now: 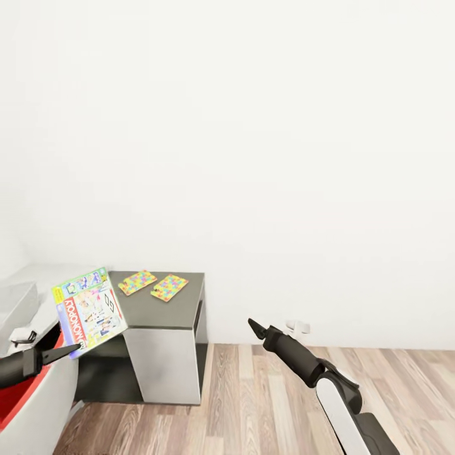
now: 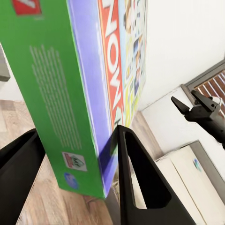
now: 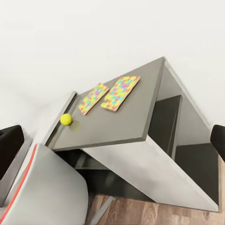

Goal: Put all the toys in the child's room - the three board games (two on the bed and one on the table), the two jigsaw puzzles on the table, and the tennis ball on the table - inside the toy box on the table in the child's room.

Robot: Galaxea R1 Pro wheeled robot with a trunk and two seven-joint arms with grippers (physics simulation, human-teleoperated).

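Observation:
My left gripper [image 1: 68, 347] is shut on the lower edge of a board game [image 1: 90, 309], a yellow-green-red Monopoly box held upright and tilted. Up close, the board game [image 2: 89, 84] sits between the two black fingers of that gripper [image 2: 75, 136]. Two jigsaw puzzles [image 1: 137, 282] [image 1: 169, 287] lie side by side on the table's dark grey lower section [image 1: 161, 311]. The tennis ball [image 3: 66, 119] rests on the same table top [image 3: 126, 124], near the puzzles [image 3: 93, 98] [image 3: 121, 93]. A light grey toy box [image 1: 15, 303] shows partly at the left. My right gripper [image 1: 256, 327] hangs open over the floor.
A white rounded object with red trim [image 1: 38, 404] stands low at the left, against the table. Wood floor [image 1: 265, 398] stretches to the right of the table, below a plain white wall. The dark table section has open shelves [image 3: 187, 140] underneath.

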